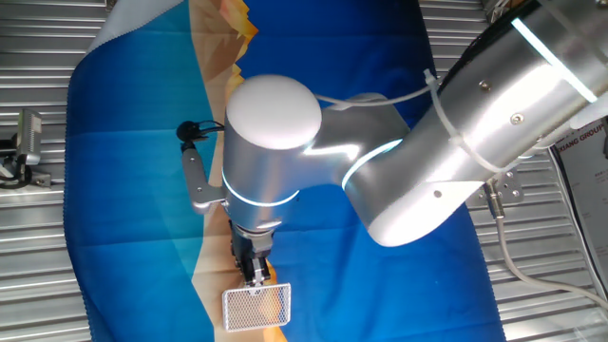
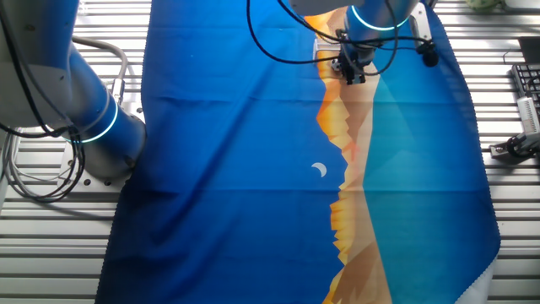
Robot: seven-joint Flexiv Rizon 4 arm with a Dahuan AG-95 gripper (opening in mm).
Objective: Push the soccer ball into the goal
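Note:
The goal (image 1: 256,306) is a small white-framed mesh box near the bottom edge of the blue cloth. In the other fixed view only a whitish corner of it (image 2: 320,51) shows behind the gripper. My gripper (image 1: 256,274) points down right at the goal's near side, with its dark fingers close together and nothing seen between them. It also shows at the top of the other fixed view (image 2: 350,71). The soccer ball is not visible in either view; the arm and gripper hide the spot in front of the goal.
The blue cloth (image 2: 228,169) with an orange mountain print and a white crescent (image 2: 319,171) covers the table. A black cable and clip (image 1: 193,130) hang beside the wrist. The robot base (image 2: 93,127) stands at the cloth's left side. Slatted metal table (image 1: 38,247) surrounds the cloth.

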